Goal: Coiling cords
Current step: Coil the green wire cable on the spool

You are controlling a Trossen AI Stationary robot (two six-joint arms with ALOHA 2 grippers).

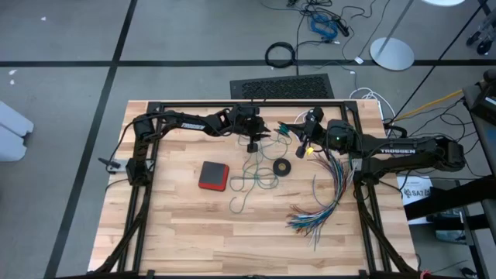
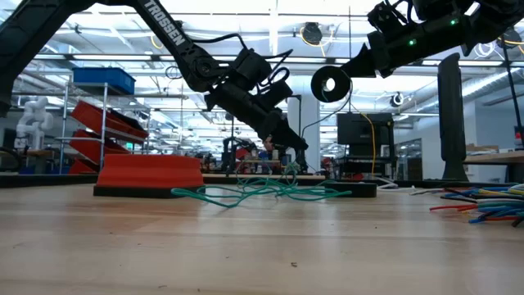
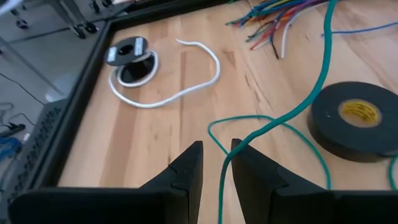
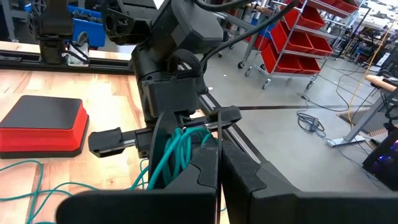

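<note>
Dark fingers of the left gripper (image 3: 214, 180) stand part open around a strand of the teal-green cord (image 1: 252, 180), rest tangled mid-table; right gripper (image 4: 217, 180) clenched tight on its raised loops. White cord (image 3: 163, 93) lies near the far edge. Risk: opposing pulls tighten tangle, snag tape roll (image 3: 354, 119).

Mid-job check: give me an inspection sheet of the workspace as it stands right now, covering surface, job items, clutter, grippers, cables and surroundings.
Surface: light wooden table in a black frame.
Job's things: thin teal-green cord loose at centre, one strand running up between the left gripper's fingers; thin white cord curled by its small round black-and-white piece near the table edge.
Clutter: red-and-black flat block; black tape roll; fanned bundle of multicoloured wires.
Grippers: left gripper part open around the teal strand; right gripper shut, near the left one.
Cables: black coil on the floor.
Surroundings: shelving with red bins.
</note>
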